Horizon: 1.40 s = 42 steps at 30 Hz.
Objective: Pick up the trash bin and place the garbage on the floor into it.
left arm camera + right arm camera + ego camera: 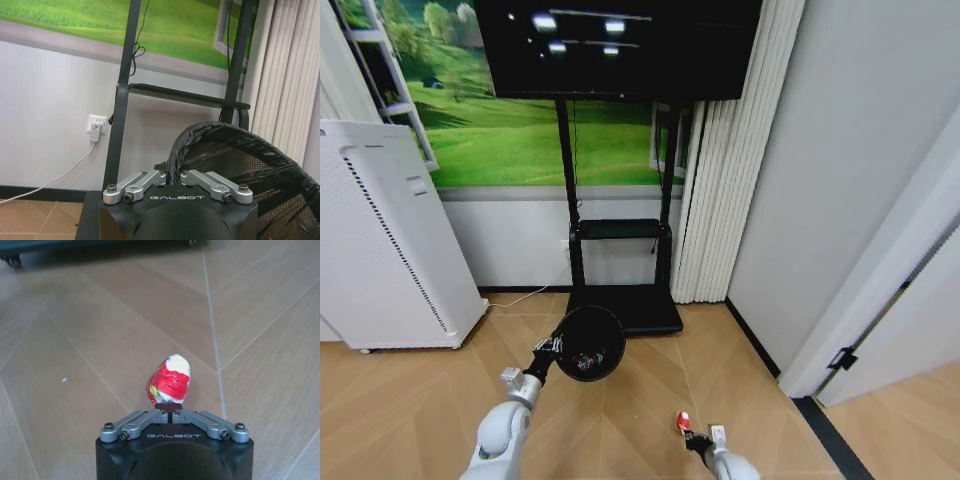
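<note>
Trash bin (588, 343) in left jaws, red wrapper (170, 380) in right, above wooden floor (410, 400).

Open wood floor (420, 410) across the foreground, free on both sides of the arms. Left blocked by white appliance (380, 240) standing on the floor against the wall. Straight ahead: TV stand (618, 270), its black base just behind the bin (588, 343), uprights and shelf above it. Bin held up off the floor by left gripper (172, 176), clamped on the rim. Clear gap between bin and right gripper (169, 407), which pinches a red-and-white wrapper (170, 380) above bare floor. Right side closed by wall (820, 180) and door frame (880, 280); cord (55, 175) runs low along the back wall.
</note>
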Motion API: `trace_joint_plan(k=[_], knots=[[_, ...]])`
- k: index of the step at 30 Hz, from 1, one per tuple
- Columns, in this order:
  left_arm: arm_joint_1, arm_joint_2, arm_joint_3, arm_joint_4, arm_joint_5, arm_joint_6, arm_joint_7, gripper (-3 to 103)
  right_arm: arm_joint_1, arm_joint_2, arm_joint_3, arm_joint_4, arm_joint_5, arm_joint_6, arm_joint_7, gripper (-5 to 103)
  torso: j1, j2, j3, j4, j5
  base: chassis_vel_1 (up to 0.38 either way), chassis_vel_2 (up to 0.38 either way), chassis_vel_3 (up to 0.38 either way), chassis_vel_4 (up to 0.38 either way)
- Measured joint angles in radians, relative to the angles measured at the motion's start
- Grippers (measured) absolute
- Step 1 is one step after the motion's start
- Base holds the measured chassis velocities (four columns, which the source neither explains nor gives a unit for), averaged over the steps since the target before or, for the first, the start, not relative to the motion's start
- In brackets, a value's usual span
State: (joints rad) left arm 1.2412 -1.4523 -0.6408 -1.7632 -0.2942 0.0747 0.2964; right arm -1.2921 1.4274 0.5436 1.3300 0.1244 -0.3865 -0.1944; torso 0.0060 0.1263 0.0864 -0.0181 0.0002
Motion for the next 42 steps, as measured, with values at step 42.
trace_joint_plan(k=[42], knots=[[-0.31, -0.113, 0.385, 0.372, 0.04, 0.006, -0.148, 7, -0.053, -0.049, -0.06, 0.704, 0.112, -0.033, -0.137, 3, 0.0, 0.0, 0.0, -0.0002, -0.0002, 0.0, 0.0, 0.0, 0.0]])
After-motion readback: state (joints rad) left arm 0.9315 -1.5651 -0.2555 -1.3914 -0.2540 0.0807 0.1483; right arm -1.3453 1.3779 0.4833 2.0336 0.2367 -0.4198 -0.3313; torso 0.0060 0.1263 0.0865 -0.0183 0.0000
